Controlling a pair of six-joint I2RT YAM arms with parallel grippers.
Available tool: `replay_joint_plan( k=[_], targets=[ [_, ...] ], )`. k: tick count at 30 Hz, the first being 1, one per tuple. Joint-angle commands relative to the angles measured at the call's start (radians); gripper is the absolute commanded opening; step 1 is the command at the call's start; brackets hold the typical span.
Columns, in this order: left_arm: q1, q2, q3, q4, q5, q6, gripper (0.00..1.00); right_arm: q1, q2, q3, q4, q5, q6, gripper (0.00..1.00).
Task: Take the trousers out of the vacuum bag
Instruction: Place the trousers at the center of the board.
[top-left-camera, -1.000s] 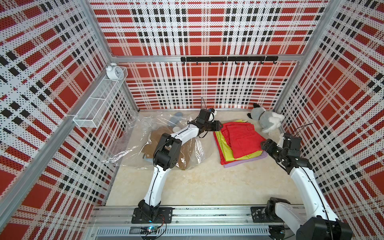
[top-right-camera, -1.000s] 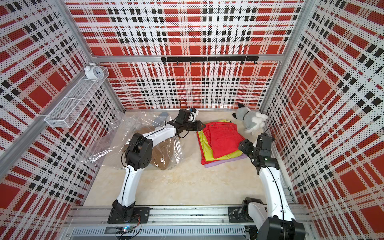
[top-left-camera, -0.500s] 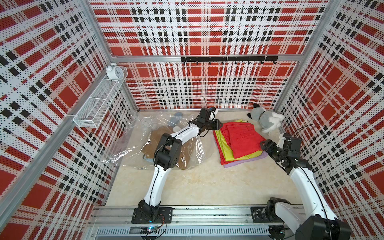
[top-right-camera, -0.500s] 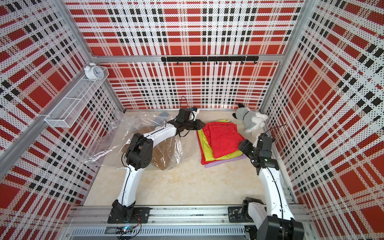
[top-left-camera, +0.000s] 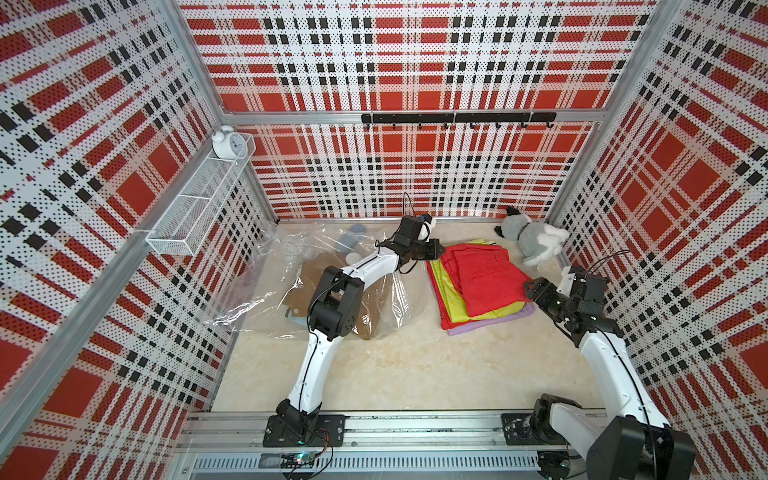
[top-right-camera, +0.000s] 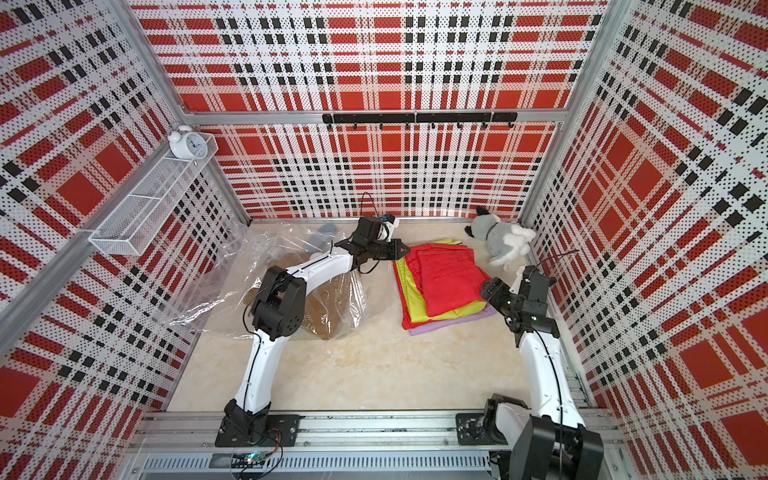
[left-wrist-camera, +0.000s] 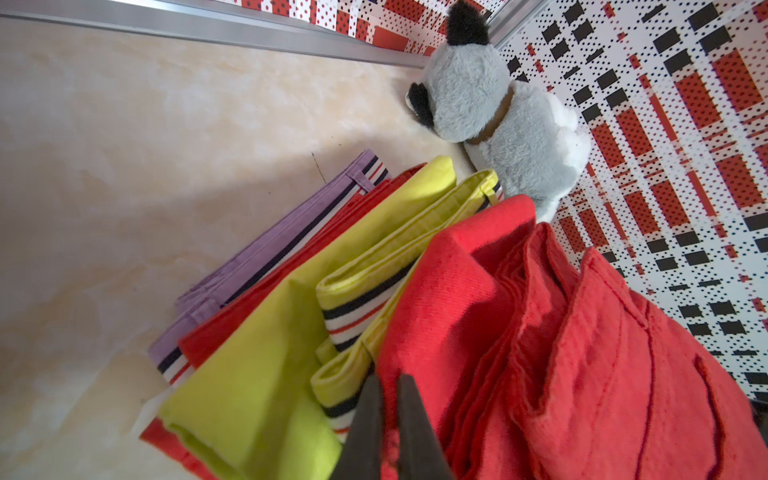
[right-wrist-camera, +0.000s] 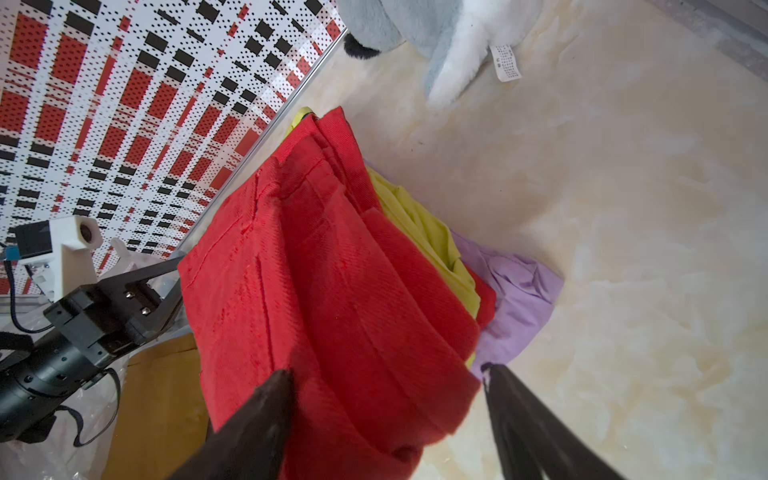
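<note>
A stack of folded trousers (top-left-camera: 486, 278) (top-right-camera: 446, 278) lies on the floor outside the bag, red on top of yellow-green (left-wrist-camera: 257, 374) and lilac (left-wrist-camera: 266, 249). My left gripper (top-left-camera: 438, 251) (top-right-camera: 401, 251) (left-wrist-camera: 388, 380) is shut on the far edge of the red trousers (left-wrist-camera: 498, 332). My right gripper (top-left-camera: 530, 289) (top-right-camera: 488, 291) (right-wrist-camera: 386, 370) stands open astride the near corner of the red trousers (right-wrist-camera: 332, 270). The crinkly clear vacuum bag (top-left-camera: 266, 286) (top-right-camera: 216, 286) lies to the left under the left arm, with mustard brown trousers (top-left-camera: 309, 274) (right-wrist-camera: 158, 395) inside.
A grey-white plush toy (top-left-camera: 532, 241) (left-wrist-camera: 498, 116) sits in the back right corner, close behind the stack. A white wire shelf (top-left-camera: 195, 208) with an alarm clock (top-left-camera: 226, 143) hangs on the left wall. A black hook rail (top-left-camera: 457, 118) runs along the back wall.
My left gripper has closed onto the red trousers' edge. My right gripper's jaws have narrowed a little around the near corner. Both arms have stayed almost in place.
</note>
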Motion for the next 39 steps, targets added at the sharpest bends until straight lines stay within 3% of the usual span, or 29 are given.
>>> replay_joint_plan(
  k=[1, 6, 11, 24, 33, 39],
  targets=[
    [0.01, -0.011, 0.012, 0.029, 0.011, 0.0, 0.06, -0.013, 0.033, -0.021, 0.09, -0.077, -0.005, 0.61],
    [0.02, -0.017, 0.016, 0.029, 0.016, 0.001, 0.03, -0.013, 0.078, -0.009, 0.121, -0.171, -0.031, 0.32],
    [0.037, -0.027, 0.03, 0.031, 0.018, -0.001, 0.0, -0.013, 0.077, 0.03, 0.074, -0.195, -0.096, 0.15],
    [0.094, -0.02, 0.138, 0.015, 0.054, -0.02, 0.0, -0.013, 0.073, 0.135, 0.051, -0.212, -0.159, 0.03],
    [0.117, 0.0, 0.198, 0.003, 0.079, -0.024, 0.01, -0.006, 0.106, 0.221, 0.07, -0.24, -0.174, 0.03],
    [0.136, 0.024, 0.196, -0.003, 0.091, -0.016, 0.01, 0.014, 0.139, 0.148, 0.071, -0.224, -0.162, 0.08]
  ],
)
